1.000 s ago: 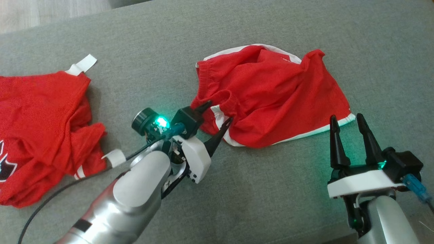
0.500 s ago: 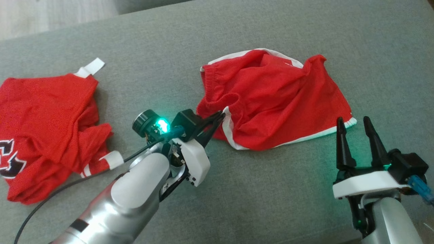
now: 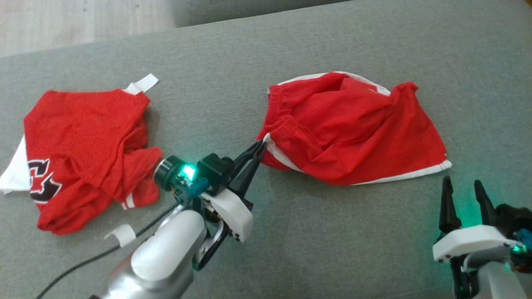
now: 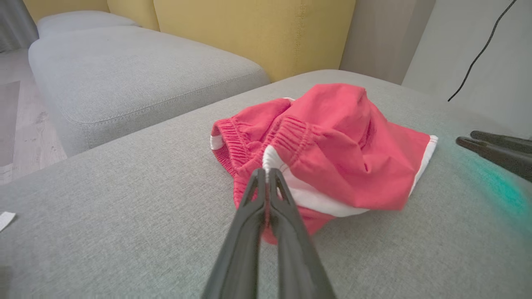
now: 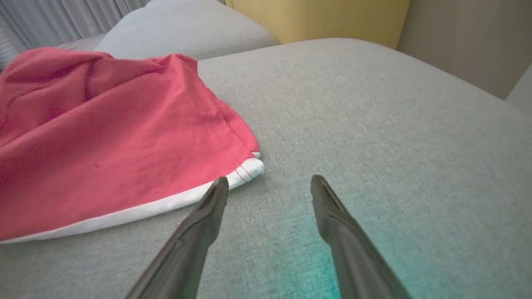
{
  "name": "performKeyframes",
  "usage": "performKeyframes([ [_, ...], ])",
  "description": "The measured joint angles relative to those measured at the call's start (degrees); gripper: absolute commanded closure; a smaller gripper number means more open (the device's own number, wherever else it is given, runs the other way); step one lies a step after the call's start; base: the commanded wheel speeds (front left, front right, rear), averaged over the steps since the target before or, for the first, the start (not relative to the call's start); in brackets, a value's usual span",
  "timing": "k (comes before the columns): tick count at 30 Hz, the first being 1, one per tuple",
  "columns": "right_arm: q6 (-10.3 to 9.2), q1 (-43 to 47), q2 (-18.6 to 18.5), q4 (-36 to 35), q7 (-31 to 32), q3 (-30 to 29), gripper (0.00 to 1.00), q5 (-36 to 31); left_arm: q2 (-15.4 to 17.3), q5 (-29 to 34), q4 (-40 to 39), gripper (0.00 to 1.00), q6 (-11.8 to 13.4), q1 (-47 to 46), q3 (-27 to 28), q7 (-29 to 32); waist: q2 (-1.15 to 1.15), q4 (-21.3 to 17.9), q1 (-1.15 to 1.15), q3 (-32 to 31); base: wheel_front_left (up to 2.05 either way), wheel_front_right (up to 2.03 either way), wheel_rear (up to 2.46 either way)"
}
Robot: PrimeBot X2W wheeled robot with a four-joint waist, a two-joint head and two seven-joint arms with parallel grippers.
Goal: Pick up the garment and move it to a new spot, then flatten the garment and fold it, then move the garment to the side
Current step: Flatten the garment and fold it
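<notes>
Red mesh all over the place here. Far left, a crumpled red jersey (image 3: pixel 83 153) is lying on the grey cushion (image 3: pixel 316 249), and I'm leaving that one alone.

Moving right, my left gripper (image 3: pixel 259 145) is squeezing fully closed on the near-left corner of the shorts (image 3: pixel 353 133). That's where the elastic waistband (image 4: pixel 291 126) meets the white side stripe (image 4: pixel 299 191). Going by the wrist view, I'm pinching a bit of fabric right at the tips, not a deep bite.

The shorts themselves are sitting rumpled in the middle of the cushion, humped up and half folded over, well apart from the jersey.

Far right, my right gripper (image 3: pixel 462 182) is hanging wide open with nothing in it, just beside the white hem (image 5: pixel 249 168) at the near-right corner.

Handling-wise, I'm guessing these are super light and floppy, thin sporty stuff that's probably a little slick. So they're going to sag and bunch the moment they leave the cushion. The waistband is the thickest, grippiest part, so I'm thinking that's the spot to hold. A shallow tip pinch on smooth fabric could slip, though. For flattening, I'm figuring the hem corner by my right side is the obvious second hold, so both arms can pull the cloth taut.
</notes>
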Motion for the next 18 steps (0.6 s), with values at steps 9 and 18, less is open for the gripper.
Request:
performKeyframes([
  [9, 0.0, -7.6, 0.0, 8.95, 1.65, -2.0, 0.0, 0.88, 0.25, 0.0, -3.46, 1.0, 1.54, 1.14, 0.07, -1.32, 0.0, 1.94, 0.0, 0.26, 0.0, 0.0, 0.0],
  [18, 0.0, -12.2, -0.34, 17.63, 2.33, -2.48, 0.58, -0.13, 0.22, 0.0, -4.21, 1.0, 2.41, 1.65, -0.1, -1.58, 0.0, 3.09, 0.0, 0.48, 0.0, 0.0, 0.0],
])
